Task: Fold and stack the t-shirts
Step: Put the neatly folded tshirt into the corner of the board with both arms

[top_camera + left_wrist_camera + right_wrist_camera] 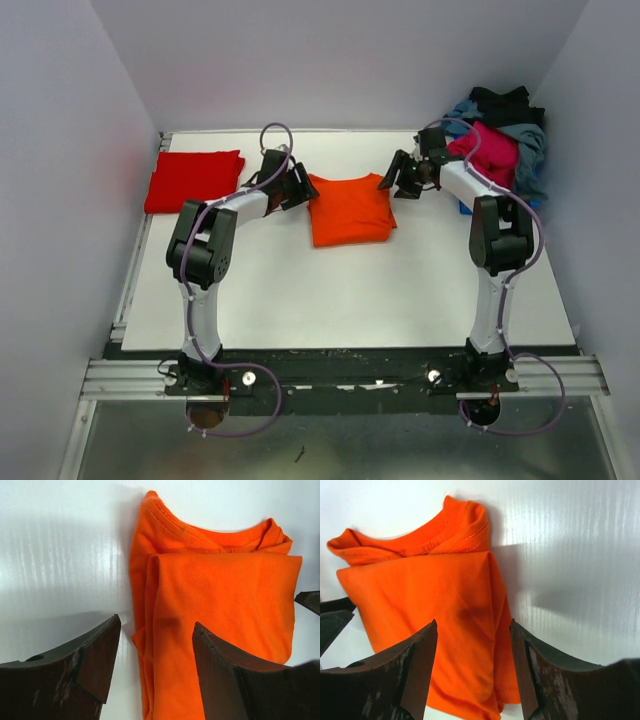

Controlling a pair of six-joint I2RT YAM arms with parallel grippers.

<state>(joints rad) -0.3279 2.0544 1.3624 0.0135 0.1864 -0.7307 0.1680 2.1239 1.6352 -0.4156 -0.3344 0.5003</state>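
Orange t-shirt point(350, 208) folded on counter point(300, 290); left end effector point(303, 189) and right end effector point(390, 181) open, holding nothing.

Nothing is showing that can be read. No words, numbers, labels or signs are appearing in any of the three views.

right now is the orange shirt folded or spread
Folded: the orange shirt is a compact rectangle, with doubled layers showing along its edge.
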